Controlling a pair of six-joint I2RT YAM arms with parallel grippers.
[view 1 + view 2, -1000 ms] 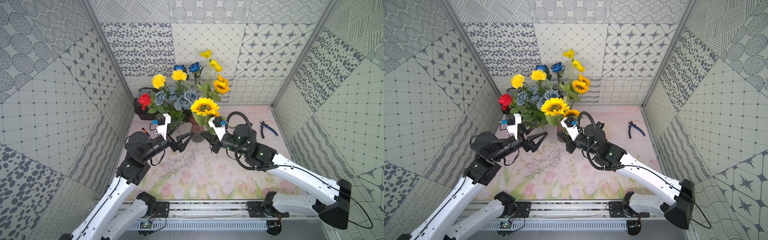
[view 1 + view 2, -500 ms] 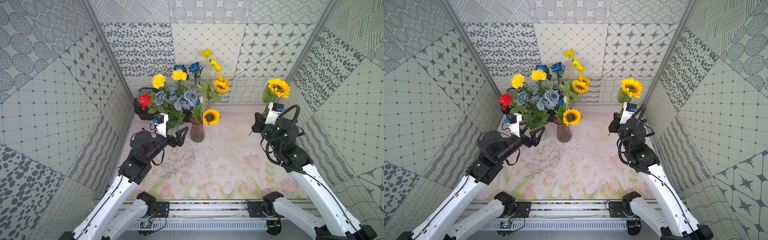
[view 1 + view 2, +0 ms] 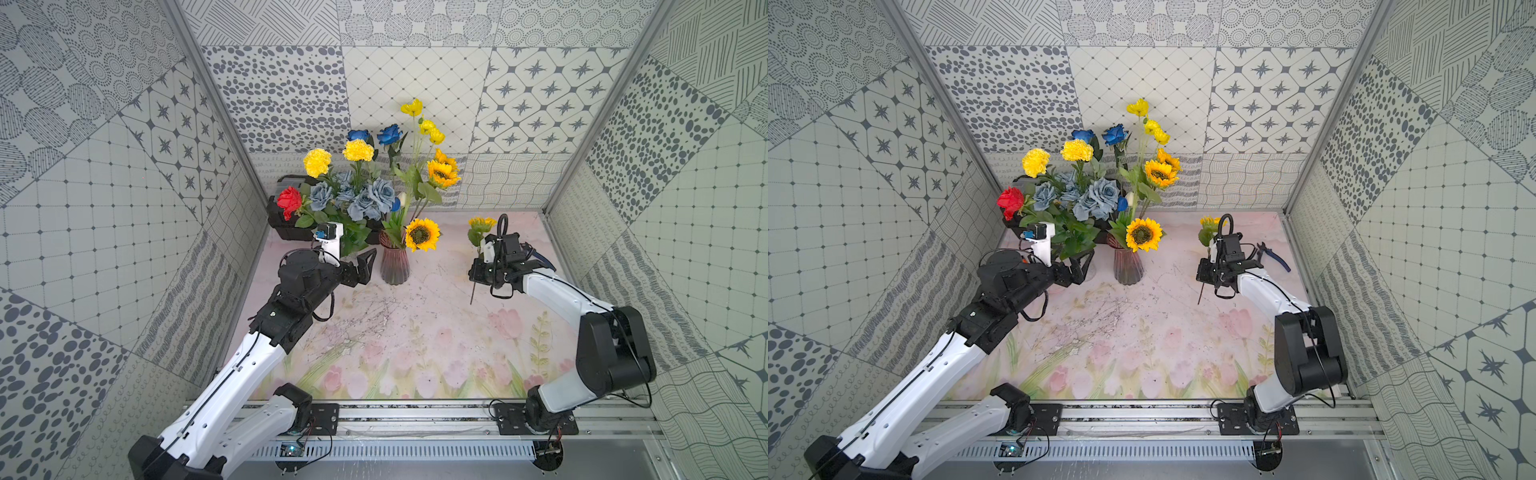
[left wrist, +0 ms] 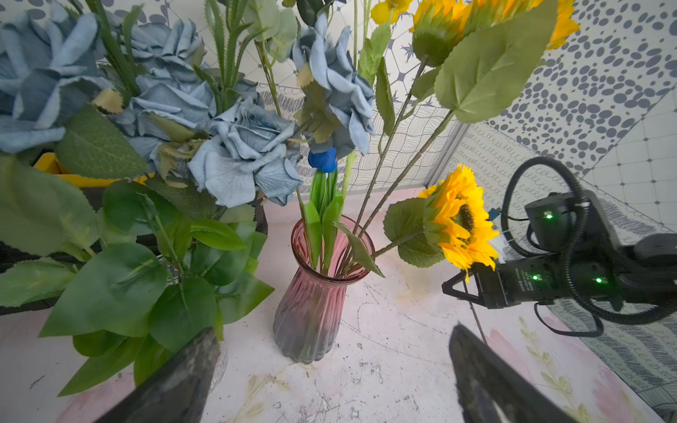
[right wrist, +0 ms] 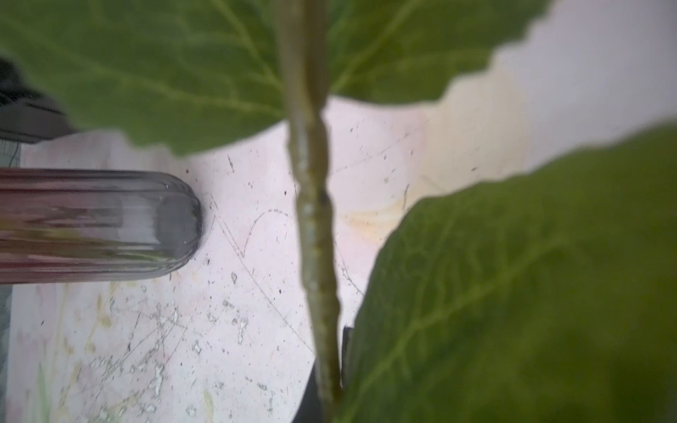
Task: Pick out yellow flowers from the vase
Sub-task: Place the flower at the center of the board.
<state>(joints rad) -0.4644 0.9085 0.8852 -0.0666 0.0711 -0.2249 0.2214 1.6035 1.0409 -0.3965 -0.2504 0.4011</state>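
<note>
A yellow sunflower was tipped toward the back in the right gripper, which pinched its stem above the desk, well apart from the pink vase holding other yellow flowers. The left gripper gaped empty beside the vase.

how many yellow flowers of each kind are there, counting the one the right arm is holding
sunflowers: 4 (3 in the vase, plus the held sunflower in the right end effector)
carnations: 2
poppy-like blooms: 3
total: 9
</note>
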